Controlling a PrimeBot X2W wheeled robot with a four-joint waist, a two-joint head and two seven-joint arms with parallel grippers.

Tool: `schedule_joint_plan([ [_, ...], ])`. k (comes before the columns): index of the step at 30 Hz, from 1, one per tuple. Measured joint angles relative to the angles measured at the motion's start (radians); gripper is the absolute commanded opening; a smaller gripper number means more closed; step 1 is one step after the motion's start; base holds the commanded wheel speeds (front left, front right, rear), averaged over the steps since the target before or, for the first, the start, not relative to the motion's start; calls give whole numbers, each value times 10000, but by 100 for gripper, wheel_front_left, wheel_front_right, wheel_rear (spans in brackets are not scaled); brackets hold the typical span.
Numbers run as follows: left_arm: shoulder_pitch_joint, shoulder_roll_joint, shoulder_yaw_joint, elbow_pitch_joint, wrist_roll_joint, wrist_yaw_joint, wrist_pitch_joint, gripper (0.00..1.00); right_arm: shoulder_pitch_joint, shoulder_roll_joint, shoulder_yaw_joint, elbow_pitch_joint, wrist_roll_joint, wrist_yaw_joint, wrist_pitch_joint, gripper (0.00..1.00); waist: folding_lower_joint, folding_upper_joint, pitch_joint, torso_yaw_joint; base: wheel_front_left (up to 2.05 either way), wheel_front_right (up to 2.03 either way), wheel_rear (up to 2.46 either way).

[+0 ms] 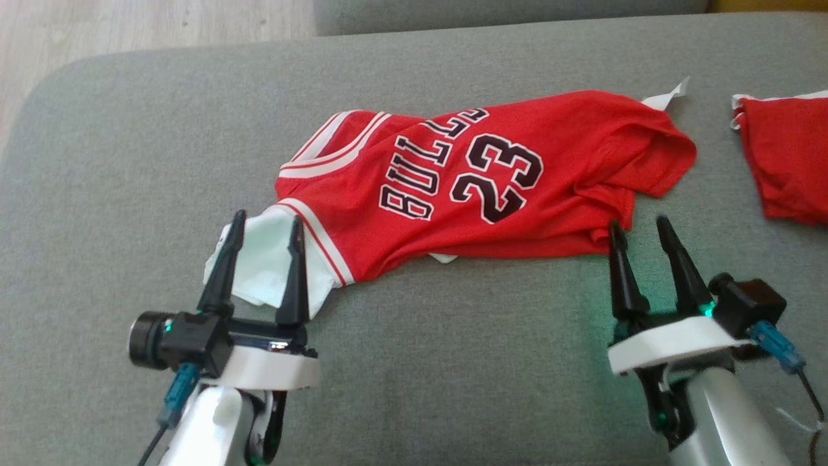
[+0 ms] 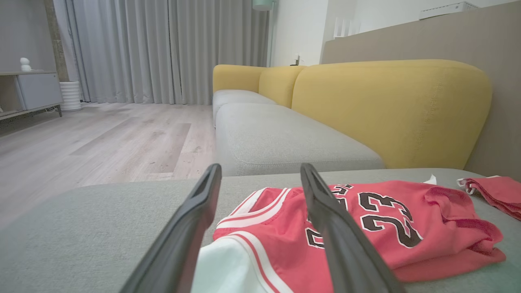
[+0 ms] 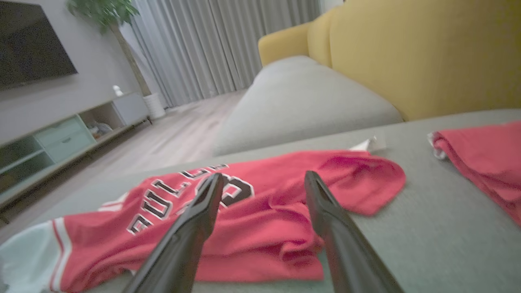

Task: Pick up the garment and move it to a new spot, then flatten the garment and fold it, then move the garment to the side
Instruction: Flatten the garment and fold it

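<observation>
Jersey (image 1: 479, 188) in red, lettered BULLS 23, lies crumpled on the grey sofa cushion (image 1: 129, 162) in front of me. Its long axis runs from my left to my right and climbs slightly away from me toward the right. The collar and shoulder end points to my left, where a white panel (image 1: 262, 259) spills out from under the red-and-white trim. The hem end is bunched and doubled over at my right, with a white tag (image 1: 666, 97) poking out beyond it.

My left gripper (image 1: 268, 220) stands with its jaws spread wide and holds nothing. Its two fingers straddle the white panel, so that end of the garment lies directly between and below them. I cannot tell whether the tips touch the cloth.

My right gripper (image 1: 640, 223) is equally wide apart and empty. Its fingertips sit just at the near edge of the folded hem, with most of the cloth lying ahead of them and to their left.

Each arm is near its own end of the jersey, and the left is the better placed because it is already over fabric. I judge that flattening means pulling these two ends apart along that left-to-right line.

A second red garment (image 1: 789, 162) lies apart at my far right and touches nothing of the jersey. Across the room a low cabinet (image 3: 61, 138) has open shelves, and their contents are too blurred to name.
</observation>
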Motion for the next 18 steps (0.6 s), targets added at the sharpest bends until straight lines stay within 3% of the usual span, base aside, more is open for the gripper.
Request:
schedule_joint_plan([
  [8,-98,-290,102,31,196,-403,0,100,-213,6,-736,1990,23,0,1047,100,0,0,369,280,0,0,0],
  [16,-191,-470,341,81,299,-614,0,100,-1207,6,-832,3279,334,0,934,100,0,0,575,633,0,0,0],
  [17,-191,-476,360,84,318,-658,0,100,-1248,4,-838,3459,330,0,932,96,0,0,575,657,0,0,0],
  [18,-191,-479,391,96,383,-690,0,100,-1275,4,-848,3591,318,0,872,38,0,0,566,674,0,0,0],
])
